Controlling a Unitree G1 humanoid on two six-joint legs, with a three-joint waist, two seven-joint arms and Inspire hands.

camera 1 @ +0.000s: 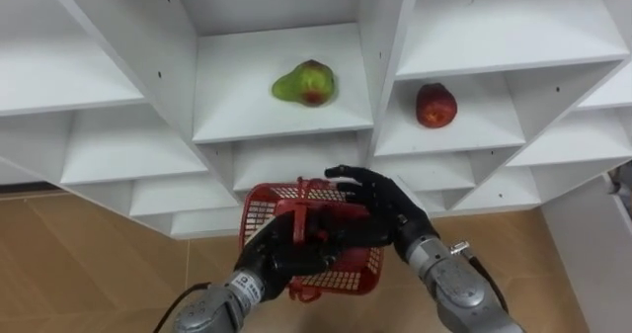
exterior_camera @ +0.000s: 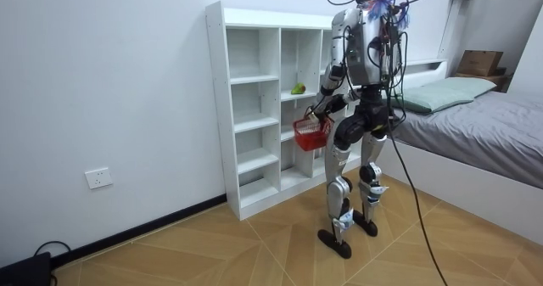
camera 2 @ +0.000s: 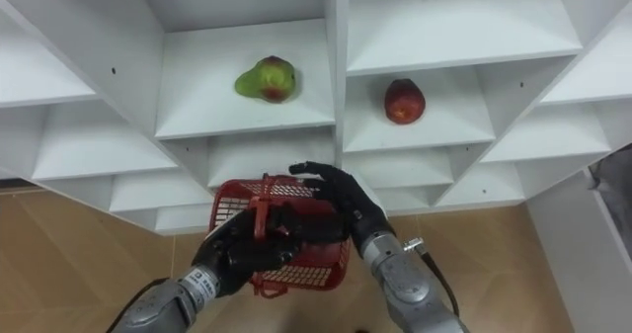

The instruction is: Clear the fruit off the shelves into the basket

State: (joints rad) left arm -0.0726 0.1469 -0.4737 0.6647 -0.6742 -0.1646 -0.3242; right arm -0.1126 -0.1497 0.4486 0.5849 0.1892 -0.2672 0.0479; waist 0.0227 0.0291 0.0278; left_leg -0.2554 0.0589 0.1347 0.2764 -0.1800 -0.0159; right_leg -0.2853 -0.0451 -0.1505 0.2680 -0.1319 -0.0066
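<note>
A green pear with a red blush (camera 1: 306, 83) lies on a middle shelf of the white closet (camera 1: 286, 116). A red apple (camera 1: 435, 105) sits one compartment to its right. I hold a red mesh basket (camera 1: 259, 212) below these shelves; my left hand (camera 1: 276, 259) is curled round its handle. My right hand (camera 1: 380, 207) hovers over the basket's right rim with relaxed fingers and holds nothing. It is well below the fruit. No fruit is visible inside the basket. In the room view I stand upright facing the shelf unit (exterior_camera: 254, 108), with the basket (exterior_camera: 310, 133) at hip height.
Vertical shelf dividers (camera 1: 380, 56) separate the pear's and the apple's compartments. Lower shelves (camera 1: 128, 145) are bare. Wood floor (camera 1: 89, 264) lies beneath. A bed (exterior_camera: 475, 125) stands close behind me on the room view's right.
</note>
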